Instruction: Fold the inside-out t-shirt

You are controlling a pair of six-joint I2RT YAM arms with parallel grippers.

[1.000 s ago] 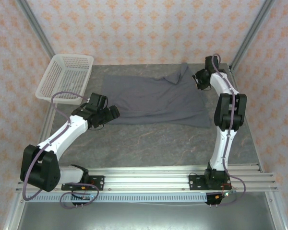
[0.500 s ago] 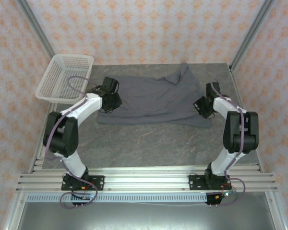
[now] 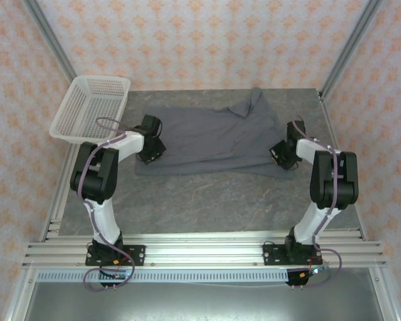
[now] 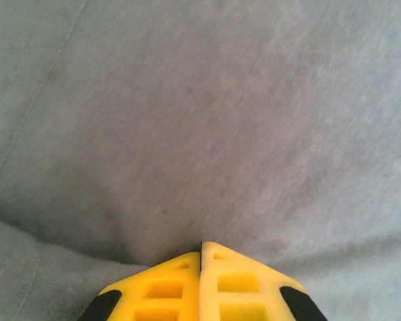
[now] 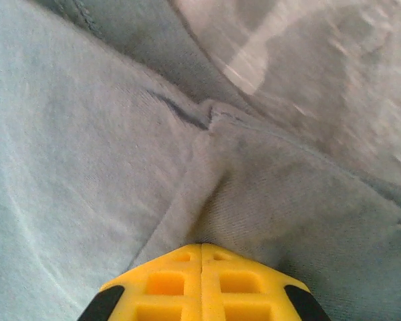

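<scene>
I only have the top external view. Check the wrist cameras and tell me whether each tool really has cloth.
Observer: In the left wrist view the left tool has its yellow fingers pressed together, and the t-shirt puckers in towards their tips.
Operator: Now the right one.
Observer: The right tool is shut too, with a raised ridge of cloth running into its tips.
Operator: Describe the cloth just ahead of it.
Observer: A small tuck with a short dark crease sits ahead of the tips, where two layers of the shirt meet.
</scene>
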